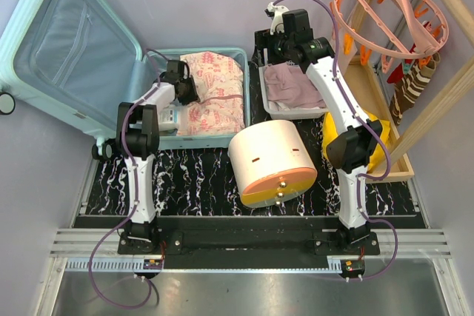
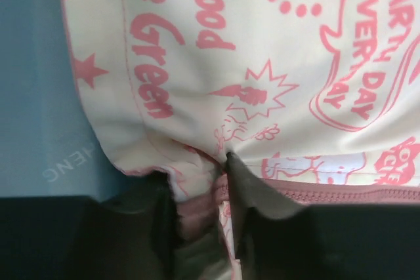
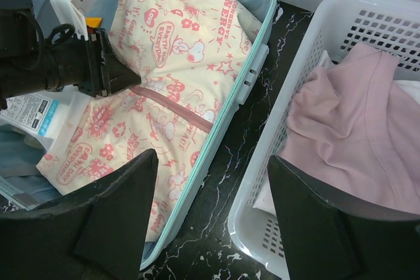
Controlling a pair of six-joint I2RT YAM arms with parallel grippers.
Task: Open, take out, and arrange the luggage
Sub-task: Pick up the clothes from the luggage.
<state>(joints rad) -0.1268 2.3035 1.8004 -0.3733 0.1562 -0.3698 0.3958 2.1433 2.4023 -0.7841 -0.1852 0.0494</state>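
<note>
The black marbled table [image 1: 200, 172] carries the luggage [image 1: 67, 42] at its back left, open with the lid leaned away. Its shell is stiff and bulky. Inside lies a soft printed pouch [image 1: 215, 94], light and floppy, best pinched at its zip edge. My left gripper [image 2: 200, 175] looks closed on a fold there, though the view is cramped. My right gripper [image 3: 211, 159] hangs wide beside the white basket [image 3: 341, 11], which holds a pink garment [image 3: 348, 122].

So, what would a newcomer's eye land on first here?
The big mint-blue luggage, lying open at far left, with a cream pouch printed in pink inside it. The left gripper is pinching that pouch. A cream cylinder with an orange end sits mid-table.
</note>
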